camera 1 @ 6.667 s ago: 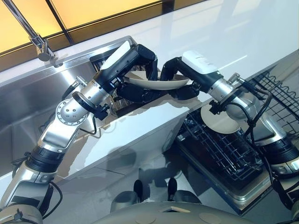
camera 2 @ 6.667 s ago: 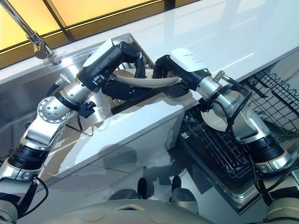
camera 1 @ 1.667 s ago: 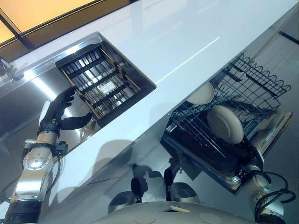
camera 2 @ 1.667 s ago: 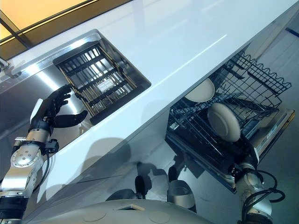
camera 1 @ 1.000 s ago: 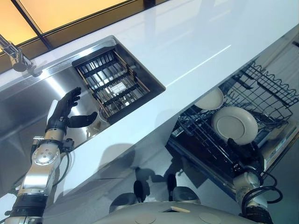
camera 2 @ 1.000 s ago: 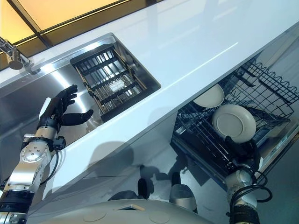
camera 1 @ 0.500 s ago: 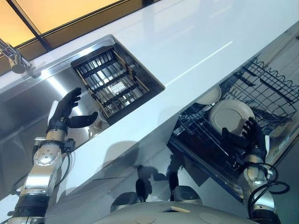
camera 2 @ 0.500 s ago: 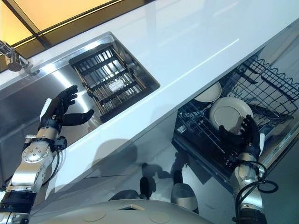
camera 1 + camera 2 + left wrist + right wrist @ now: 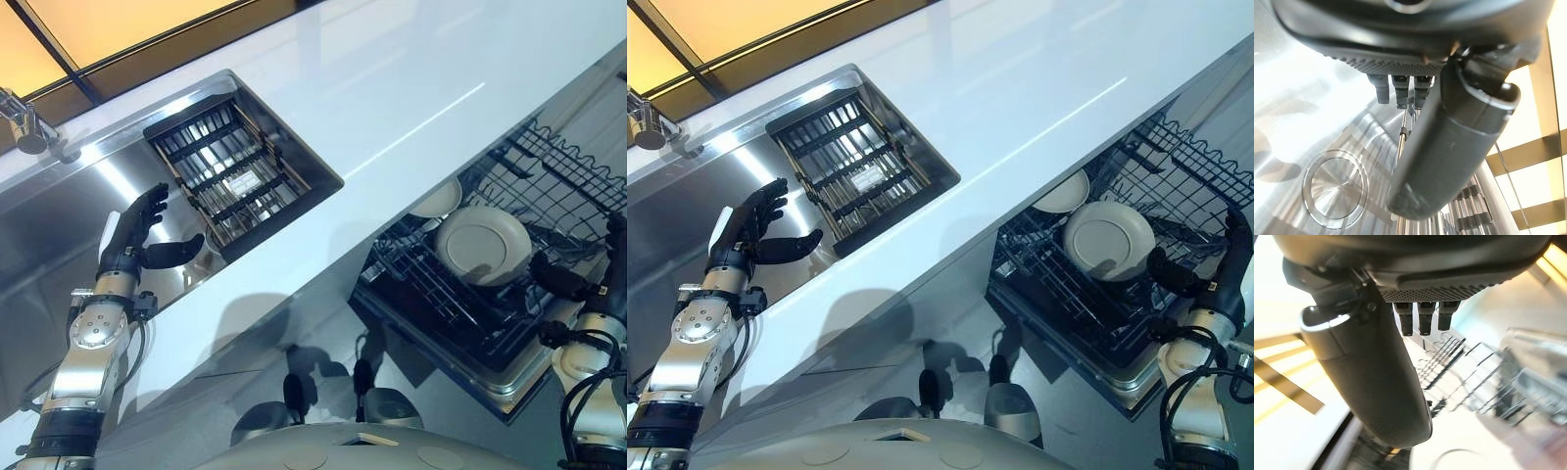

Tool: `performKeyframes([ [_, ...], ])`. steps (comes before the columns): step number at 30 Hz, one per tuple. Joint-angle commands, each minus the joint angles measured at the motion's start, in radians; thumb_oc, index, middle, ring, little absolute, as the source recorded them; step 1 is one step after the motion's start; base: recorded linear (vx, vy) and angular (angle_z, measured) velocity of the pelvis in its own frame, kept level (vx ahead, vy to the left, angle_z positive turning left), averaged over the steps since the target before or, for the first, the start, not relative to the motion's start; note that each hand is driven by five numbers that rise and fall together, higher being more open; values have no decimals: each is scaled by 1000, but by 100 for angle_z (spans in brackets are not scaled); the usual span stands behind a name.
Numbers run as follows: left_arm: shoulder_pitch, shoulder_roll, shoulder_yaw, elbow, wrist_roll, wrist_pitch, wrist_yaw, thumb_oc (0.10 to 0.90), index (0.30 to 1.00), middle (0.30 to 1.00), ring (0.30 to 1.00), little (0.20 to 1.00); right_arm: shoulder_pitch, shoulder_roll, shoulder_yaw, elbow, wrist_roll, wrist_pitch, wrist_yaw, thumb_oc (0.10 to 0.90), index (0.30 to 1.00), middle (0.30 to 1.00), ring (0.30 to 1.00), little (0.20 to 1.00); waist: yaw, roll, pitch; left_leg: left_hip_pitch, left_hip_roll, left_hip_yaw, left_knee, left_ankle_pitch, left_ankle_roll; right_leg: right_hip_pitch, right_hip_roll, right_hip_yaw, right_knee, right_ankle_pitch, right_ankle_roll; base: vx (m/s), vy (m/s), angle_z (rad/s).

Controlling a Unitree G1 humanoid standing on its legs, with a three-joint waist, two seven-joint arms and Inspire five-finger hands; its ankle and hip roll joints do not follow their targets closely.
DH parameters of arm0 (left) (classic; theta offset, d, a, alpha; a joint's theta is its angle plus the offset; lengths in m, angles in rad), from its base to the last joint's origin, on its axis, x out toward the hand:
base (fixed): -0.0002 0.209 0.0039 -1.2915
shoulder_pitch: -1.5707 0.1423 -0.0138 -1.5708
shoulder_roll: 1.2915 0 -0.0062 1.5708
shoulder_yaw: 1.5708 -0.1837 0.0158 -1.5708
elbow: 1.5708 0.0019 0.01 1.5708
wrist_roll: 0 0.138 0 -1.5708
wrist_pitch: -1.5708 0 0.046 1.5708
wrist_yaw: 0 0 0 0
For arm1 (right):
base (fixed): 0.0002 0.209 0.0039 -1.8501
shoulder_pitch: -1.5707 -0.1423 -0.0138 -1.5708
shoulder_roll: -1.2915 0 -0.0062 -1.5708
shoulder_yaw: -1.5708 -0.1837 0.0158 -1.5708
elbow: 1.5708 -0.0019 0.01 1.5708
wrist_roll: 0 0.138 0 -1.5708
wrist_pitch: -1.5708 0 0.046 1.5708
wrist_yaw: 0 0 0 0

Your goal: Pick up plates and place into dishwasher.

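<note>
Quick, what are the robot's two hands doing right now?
Left hand: open, empty, over the sink.
Right hand: open, empty, beside the plate.

Head eyes look down, sharing sink (image 9: 88,211) and dishwasher rack (image 9: 1176,186) — wrist cameras sit close.

Right hand (image 9: 1215,269): releasing the plate (image 9: 1109,240), drawing clear of the dishwasher rack (image 9: 1176,171); plate now standing beyond its spread fingertips, apart.

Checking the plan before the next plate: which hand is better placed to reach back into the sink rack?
Left. The left hand hovers open over the sink beside the sink rack; the right hand is down by the dishwasher rack.
</note>
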State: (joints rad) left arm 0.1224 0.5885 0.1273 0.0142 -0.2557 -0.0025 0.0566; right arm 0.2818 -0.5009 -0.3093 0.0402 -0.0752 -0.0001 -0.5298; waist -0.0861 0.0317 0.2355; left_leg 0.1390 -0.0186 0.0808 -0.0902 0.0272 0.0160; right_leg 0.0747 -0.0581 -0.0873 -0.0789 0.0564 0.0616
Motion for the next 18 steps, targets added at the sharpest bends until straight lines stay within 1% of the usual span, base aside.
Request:
performKeyframes([
  [1,-41,41,74,-51,-12,-78,22,800,900,900,900,900,-51,-102,-96,-35,1,4,-83,800,900,900,900,900,-16,-15,-30,-24,-70,25,35,-100,41,-69,54,-4,201,-150,57,0,0,0],
  [3,-38,38,75,-54,-12,-79,27,800,900,900,900,900,-41,-75,-95,11,104,2,-48,800,900,900,900,900,-18,-14,-28,-24,-69,24,34,-99,41,-73,54,-3,204,-151,57,0,0,0],
  [5,-37,38,79,-56,-14,-77,26,800,900,900,900,900,-36,-41,-84,52,254,-13,-11,800,900,900,900,900,-18,-14,-26,-24,-69,26,35,-100,43,-74,54,-4,207,-152,57,0,0,0],
  [6,-38,36,77,-54,-11,-79,25,800,900,900,900,900,-38,-20,-77,78,306,-30,6,800,900,900,900,900,-17,-15,-26,-23,-69,26,35,-100,43,-74,53,-4,207,-152,57,0,0,0],
  [8,-40,39,77,-50,-12,-82,21,800,900,900,900,900,-43,1,-69,115,365,-54,18,800,900,900,900,900,-15,-15,-25,-22,-69,26,35,-100,44,-72,53,-6,206,-151,56,0,0,0],
  [9,-48,43,71,-45,-11,-84,20,800,900,900,900,900,-53,20,-57,151,430,-67,26,800,900,900,900,900,-12,-16,-25,-23,-69,26,35,-100,44,-71,52,-9,204,-149,56,0,0,0],
  [11,-62,51,60,-33,-14,-88,20,800,900,900,900,900,-71,32,-47,200,491,-72,29,800,900,900,900,900,-8,-15,-25,-24,-69,26,35,-99,43,-70,50,-13,201,-147,56,0,0,0],
  [12,-78,55,47,-25,-13,-87,24,800,900,900,900,900,-88,44,-34,248,524,-86,25,800,900,900,900,900,-5,-14,-24,-24,-70,23,35,-98,42,-70,50,-15,201,-145,55,0,0,0],
  [15,-98,62,31,-18,-13,-84,25,800,900,900,900,900,-111,57,-18,312,586,-98,23,800,900,900,900,900,1,-12,-23,-23,-70,19,34,-98,41,-67,49,-20,200,-144,55,0,0,0],
  [18,-117,71,16,-15,-17,-73,29,800,900,900,900,900,-133,71,-1,367,646,-86,34,800,900,900,900,900,8,-8,-24,-22,-72,10,29,-96,40,-66,48,-25,199,-143,55,0,0,0],
])
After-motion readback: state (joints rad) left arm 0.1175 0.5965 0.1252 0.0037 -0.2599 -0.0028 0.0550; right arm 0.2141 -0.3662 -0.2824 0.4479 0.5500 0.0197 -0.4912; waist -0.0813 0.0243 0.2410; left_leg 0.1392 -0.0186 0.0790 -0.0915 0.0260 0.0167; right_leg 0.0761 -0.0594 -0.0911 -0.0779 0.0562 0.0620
